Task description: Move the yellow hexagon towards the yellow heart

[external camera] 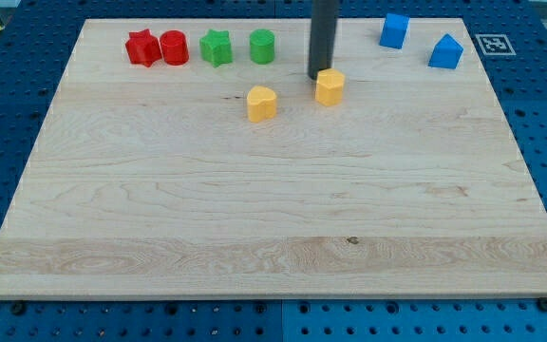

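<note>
My tip [317, 77] touches the hexagon [330, 86] from upper left; the heart [262, 103] sits near, gap unclosed. No fingers on this rod.

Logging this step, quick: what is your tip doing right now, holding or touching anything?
My tip: no gripper, holds nothing; it sits at the upper-left edge of the yellow hexagon, apparently touching it, with the yellow heart off to the view's left.
</note>
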Controlling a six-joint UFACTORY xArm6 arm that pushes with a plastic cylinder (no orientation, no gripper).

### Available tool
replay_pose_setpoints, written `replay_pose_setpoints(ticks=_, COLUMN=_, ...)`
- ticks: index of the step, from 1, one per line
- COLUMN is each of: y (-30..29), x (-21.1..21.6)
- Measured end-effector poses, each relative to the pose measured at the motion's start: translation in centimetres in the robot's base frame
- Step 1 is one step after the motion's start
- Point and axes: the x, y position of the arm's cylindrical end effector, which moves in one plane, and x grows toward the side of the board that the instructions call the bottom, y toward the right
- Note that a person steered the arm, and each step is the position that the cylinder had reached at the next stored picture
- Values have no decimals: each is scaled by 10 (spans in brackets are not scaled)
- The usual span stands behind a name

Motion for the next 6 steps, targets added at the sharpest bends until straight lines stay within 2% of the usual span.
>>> replay_pose_setpoints(ticks=2, y=14, x=39)
replay_pose_setpoints(ticks=3, y=49, x=55)
replay_pose_setpoints(ticks=4, y=55, x=82)
replay_pose_setpoints(ticks=6, y=-24, x=88)
